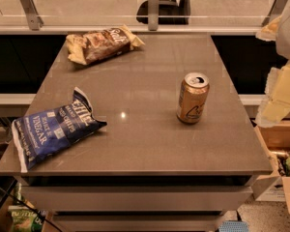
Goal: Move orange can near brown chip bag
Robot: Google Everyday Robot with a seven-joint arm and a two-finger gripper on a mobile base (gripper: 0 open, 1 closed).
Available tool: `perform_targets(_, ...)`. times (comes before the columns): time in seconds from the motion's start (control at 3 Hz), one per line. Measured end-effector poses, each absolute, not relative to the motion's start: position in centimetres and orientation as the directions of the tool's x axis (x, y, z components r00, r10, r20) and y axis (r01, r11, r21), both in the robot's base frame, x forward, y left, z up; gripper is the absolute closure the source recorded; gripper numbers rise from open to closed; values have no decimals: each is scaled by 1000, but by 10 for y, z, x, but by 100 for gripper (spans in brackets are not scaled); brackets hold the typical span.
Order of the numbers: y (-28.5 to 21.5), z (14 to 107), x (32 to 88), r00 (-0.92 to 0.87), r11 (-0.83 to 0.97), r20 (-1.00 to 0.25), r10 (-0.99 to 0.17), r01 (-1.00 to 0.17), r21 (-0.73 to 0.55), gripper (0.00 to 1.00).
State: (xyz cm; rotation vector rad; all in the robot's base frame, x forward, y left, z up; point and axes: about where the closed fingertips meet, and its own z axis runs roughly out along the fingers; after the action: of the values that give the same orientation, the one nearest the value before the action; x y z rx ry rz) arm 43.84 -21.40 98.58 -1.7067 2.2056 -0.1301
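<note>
In the camera view, the small golden-orange metal drink can (193, 98) stands upright right of centre on the smooth grey table (150, 149), well apart from the crinkled dark-brown chip bag (102, 43) lying at the far left corner. A blue vinegar chip bag (53, 129) lies at the near left edge. The pale yellow-and-white gripper (280, 93) hangs at the right edge of the view, beside the table and apart from the can; whether it is parted or closed I cannot tell.

I note the orange can (193, 98): golden-orange, silver top, upright, right of centre on the table (135, 144). The brown chip bag (102, 44), crinkled, lies flat at the table's far-left corner. My gripper (279, 96) hangs beyond the table's right edge.
</note>
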Motion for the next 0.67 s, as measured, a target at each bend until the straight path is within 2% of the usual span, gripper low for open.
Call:
perform_targets(0.33,-214,991,440,-213,274,-229,-950,-919,-285,0)
perform_targets(0.67,-219,1000,449,-209,298,-317,-925,-917,-266,0)
